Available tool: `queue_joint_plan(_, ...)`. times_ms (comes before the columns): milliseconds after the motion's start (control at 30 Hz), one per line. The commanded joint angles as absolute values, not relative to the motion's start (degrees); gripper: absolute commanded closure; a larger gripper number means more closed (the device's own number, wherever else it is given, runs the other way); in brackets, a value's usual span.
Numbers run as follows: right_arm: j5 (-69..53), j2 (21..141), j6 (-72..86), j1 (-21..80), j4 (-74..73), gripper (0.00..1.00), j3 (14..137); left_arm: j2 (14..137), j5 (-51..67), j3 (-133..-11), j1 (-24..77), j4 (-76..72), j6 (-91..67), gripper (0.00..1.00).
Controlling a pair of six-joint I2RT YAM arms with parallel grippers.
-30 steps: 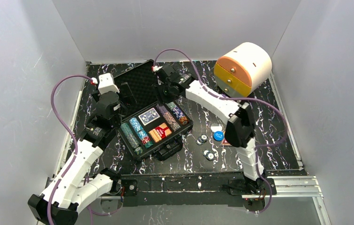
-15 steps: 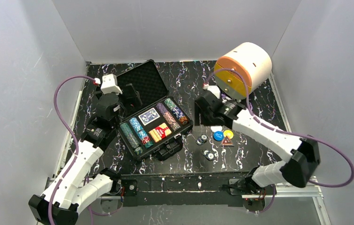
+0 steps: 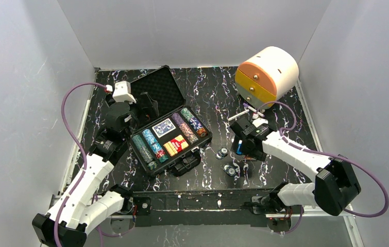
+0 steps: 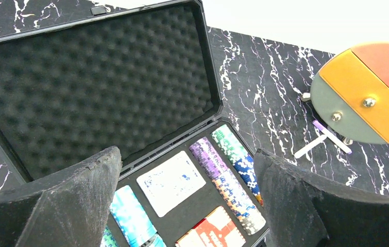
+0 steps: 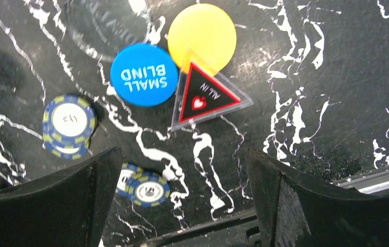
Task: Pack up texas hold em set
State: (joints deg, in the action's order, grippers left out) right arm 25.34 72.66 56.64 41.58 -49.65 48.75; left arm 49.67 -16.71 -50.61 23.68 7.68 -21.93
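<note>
On the worktop [image 3: 207, 87] just right of the open case [image 3: 158, 92], the loose chips [image 5: 68, 126] and buttons [image 5: 144, 75] are seen directly under the right claw [image 5: 183, 154], which is spread empty and nearer than the left claw [image 4: 187, 154].

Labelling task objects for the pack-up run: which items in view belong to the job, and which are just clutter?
Job: black case, chip rows, card deck, loose chip stacks, small-blind button, yellow button, all-in triangle.
Clutter: cream-and-orange drawer box, two small sticks beside it.
</note>
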Motion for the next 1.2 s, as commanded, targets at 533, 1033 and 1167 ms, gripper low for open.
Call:
queue_joint_plan(533, 21.89, 77.12, 51.42, 28.94, -37.45, 0.06, 42.28, 51.61, -14.48, -51.23, 22.5, 7.06, -22.43, 0.02)
queue_joint_plan(1033, 16.48, 73.94, 46.95, 25.36, -30.53, 0.17, 36.77, 52.02, -12.93, -51.12, 21.01, 6.75, -22.79, 0.02)
queue_joint_plan(1167, 16.24, 73.16, 44.85, 25.06, -28.09, 0.19, 36.05, 52.4, -12.92, -51.11, 20.85, 6.6, -22.59, 0.02)
